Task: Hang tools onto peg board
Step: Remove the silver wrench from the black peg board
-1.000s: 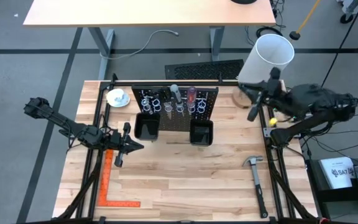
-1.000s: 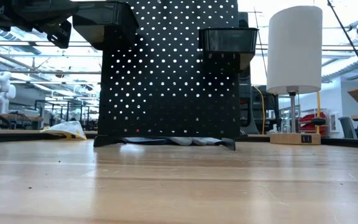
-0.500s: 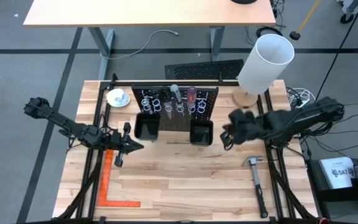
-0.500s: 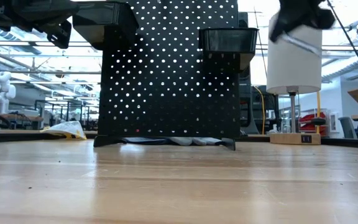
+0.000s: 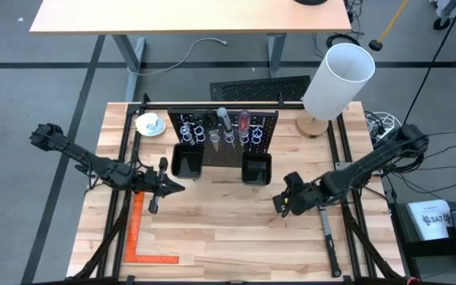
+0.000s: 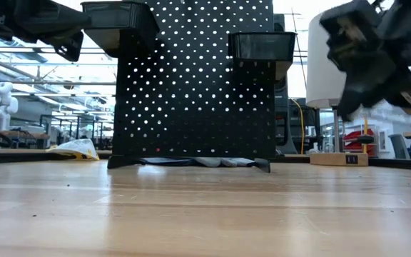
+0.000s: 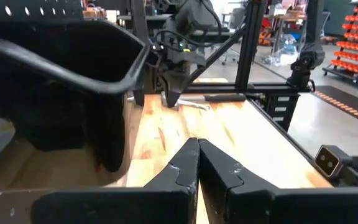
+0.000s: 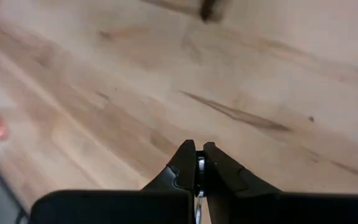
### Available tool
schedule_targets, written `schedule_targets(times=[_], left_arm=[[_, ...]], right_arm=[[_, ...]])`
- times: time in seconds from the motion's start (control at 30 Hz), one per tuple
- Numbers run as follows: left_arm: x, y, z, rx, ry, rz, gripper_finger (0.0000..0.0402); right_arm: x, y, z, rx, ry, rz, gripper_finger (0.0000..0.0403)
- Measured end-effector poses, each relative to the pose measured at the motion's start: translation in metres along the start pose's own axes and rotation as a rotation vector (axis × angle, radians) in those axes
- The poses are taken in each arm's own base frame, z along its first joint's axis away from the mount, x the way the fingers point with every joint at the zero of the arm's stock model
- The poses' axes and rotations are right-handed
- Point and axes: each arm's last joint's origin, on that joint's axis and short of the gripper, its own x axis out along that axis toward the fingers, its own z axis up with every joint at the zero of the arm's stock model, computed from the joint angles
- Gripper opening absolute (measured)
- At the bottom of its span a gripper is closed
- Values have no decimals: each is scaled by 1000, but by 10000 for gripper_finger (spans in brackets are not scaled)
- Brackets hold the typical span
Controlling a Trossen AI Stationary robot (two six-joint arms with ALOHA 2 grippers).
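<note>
The right claw (image 5: 282, 203) is hovering low over the worktop (image 5: 228, 229) in the lower right of the high view, pinched shut with a thin silver thing between its fingers, just beside the head of the hammer (image 5: 327, 229) lying there. If the hammer is its next pick, I would judge it needs to open first, come down square across the handle near the head so the weight does not swing, and lift level before carrying it to the peg board (image 5: 222, 136), which is standing upright at upper centre. The left claw (image 5: 153, 207) is waiting at centre left, also closed but empty, above the orange square ruler (image 5: 143, 237). Counting what I can: one hammer and one orange square on the worktop, two black bins (image 5: 187, 162) on the board, and at least two handled tools (image 5: 243, 121) already standing in the wire rings, one of them red-handled; the rings themselves are too small to count. One white lamp (image 5: 337, 79) is standing at upper right.
</note>
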Motion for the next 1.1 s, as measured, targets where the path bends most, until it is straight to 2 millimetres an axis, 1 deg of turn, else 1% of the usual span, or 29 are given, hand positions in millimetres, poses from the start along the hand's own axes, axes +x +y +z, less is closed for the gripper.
schedule_targets(times=[0.23,0.37,0.47,0.63,0.77,0.87,1.1], left_arm=[[4,-1,-4,5,29,9,13],[5,-1,-6,-12,42,26,13],[6,0,-5,-8,35,60,13],[6,1,-1,20,-5,89,13],[6,1,1,18,-24,88,13],[6,1,1,15,-31,88,13],[6,1,1,14,-33,87,13]], right_arm=[[32,-3,-19,112,30,-79,7],[45,-5,-26,157,28,-102,7],[52,-6,-29,176,26,-112,7],[57,-7,-30,174,22,-128,8],[57,-8,-30,169,18,-131,15],[57,-8,-30,167,15,-134,32],[57,-8,-29,165,-11,-128,86]])
